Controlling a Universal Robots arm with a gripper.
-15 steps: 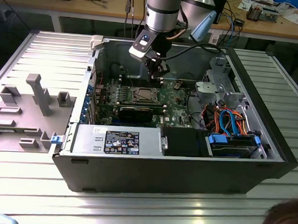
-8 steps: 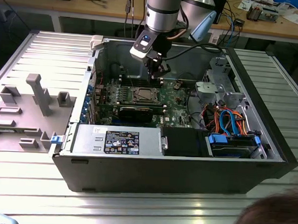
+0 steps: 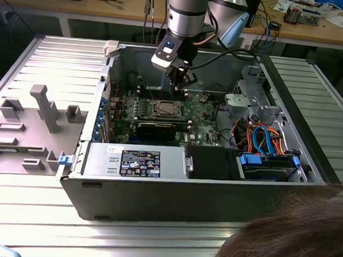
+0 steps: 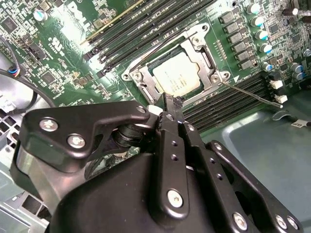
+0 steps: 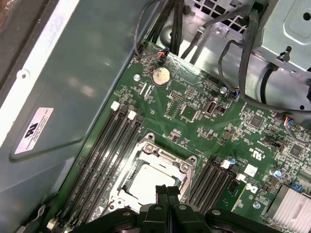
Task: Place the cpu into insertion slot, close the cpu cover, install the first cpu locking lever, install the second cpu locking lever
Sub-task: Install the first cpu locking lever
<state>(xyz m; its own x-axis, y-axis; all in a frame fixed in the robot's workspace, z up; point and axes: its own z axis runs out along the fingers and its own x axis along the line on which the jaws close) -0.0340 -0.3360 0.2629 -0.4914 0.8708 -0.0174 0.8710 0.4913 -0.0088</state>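
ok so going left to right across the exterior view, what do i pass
grey post → blue clip → cpu → orange and blue cables

a ribbed grey metal table [image 3: 60, 59] carried the work. an open computer tower case [image 3: 156, 194] lay on its side at the table's middle, open face up. just beside it, toward the exterior view's left, a flat grey fixture plate [image 3: 15, 140] rested on the ribs, with several upright grey blocks and one taller post [image 3: 40, 101] standing on it.
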